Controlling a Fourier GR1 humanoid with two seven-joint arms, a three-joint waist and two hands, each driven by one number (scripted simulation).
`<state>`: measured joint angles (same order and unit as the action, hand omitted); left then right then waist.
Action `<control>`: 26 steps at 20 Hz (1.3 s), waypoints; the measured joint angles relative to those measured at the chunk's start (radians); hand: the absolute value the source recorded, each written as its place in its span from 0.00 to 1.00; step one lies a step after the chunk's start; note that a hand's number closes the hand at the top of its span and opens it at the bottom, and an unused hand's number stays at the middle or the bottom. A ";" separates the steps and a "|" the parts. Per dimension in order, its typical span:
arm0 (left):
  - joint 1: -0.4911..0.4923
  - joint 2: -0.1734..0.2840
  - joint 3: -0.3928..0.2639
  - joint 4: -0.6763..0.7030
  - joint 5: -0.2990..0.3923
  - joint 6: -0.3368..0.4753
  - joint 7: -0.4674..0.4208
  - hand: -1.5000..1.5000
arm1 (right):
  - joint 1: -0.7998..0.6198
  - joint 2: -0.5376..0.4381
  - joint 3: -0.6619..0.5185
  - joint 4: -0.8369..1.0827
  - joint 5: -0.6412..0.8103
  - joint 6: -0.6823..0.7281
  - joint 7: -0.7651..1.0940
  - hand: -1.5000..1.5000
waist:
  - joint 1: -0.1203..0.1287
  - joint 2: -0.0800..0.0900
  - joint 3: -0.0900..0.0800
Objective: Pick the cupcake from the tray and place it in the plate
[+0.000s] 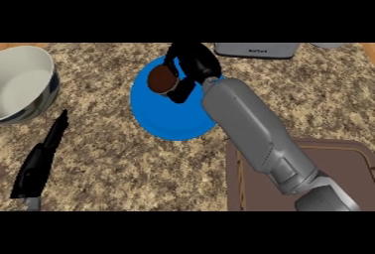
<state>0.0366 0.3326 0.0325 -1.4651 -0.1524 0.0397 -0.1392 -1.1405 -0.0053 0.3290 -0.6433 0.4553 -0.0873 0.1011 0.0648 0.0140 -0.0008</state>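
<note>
The cupcake (161,80), brown-topped, sits in my right hand (192,63), whose fingers and thumb are curled round it. Hand and cupcake hover over the upper part of the blue plate (170,119) in the middle of the counter. My grey right forearm (253,131) reaches in from the lower right and crosses the plate's right rim. The brown tray (344,158) lies at the lower right, partly under the forearm. My left hand shows at the lower left.
A large white bowl (26,82) stands at the left edge. My black left hand is over the speckled counter at the lower left. A grey appliance (256,49) sits at the back, right of the hand.
</note>
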 measured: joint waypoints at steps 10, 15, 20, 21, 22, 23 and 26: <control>-0.044 -0.010 -0.002 0.027 -0.011 -0.010 0.004 0.50 | -0.035 0.005 0.053 0.158 -0.218 -0.152 0.003 0.00 | 0.020 0.006 0.000; -0.040 -0.014 0.004 0.030 -0.016 -0.005 0.002 0.50 | -0.022 0.005 0.008 0.133 -0.328 -0.271 -0.067 0.00 | 0.009 0.003 0.001; -0.015 -0.011 0.016 -0.001 -0.017 0.001 0.018 0.50 | -0.018 -0.003 -0.093 0.151 -0.400 -0.358 -0.123 0.00 | -0.016 -0.003 0.001; -0.012 -0.016 0.017 0.000 -0.018 0.005 0.020 0.50 | -0.017 -0.011 -0.118 0.159 -0.415 -0.359 -0.142 0.00 | -0.020 -0.003 0.001; 0.000 -0.008 0.026 -0.001 -0.009 -0.005 0.011 0.50 | -0.011 -0.026 -0.146 0.155 -0.437 -0.346 -0.158 0.00 | -0.024 -0.004 0.001; 0.018 -0.009 0.026 -0.016 -0.007 -0.006 0.008 0.50 | 0.001 -0.048 -0.178 0.151 -0.465 -0.325 -0.183 0.00 | -0.024 -0.004 0.002; 0.022 -0.014 0.031 -0.014 -0.008 -0.002 0.005 0.50 | 0.047 -0.091 -0.252 0.146 -0.529 -0.257 -0.276 0.00 | -0.034 -0.004 0.002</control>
<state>0.0584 0.3183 0.0636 -1.4795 -0.1606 0.0377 -0.1337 -1.0939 -0.0960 0.0772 -0.4978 -0.0735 -0.3442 -0.1749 0.0305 0.0098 0.0010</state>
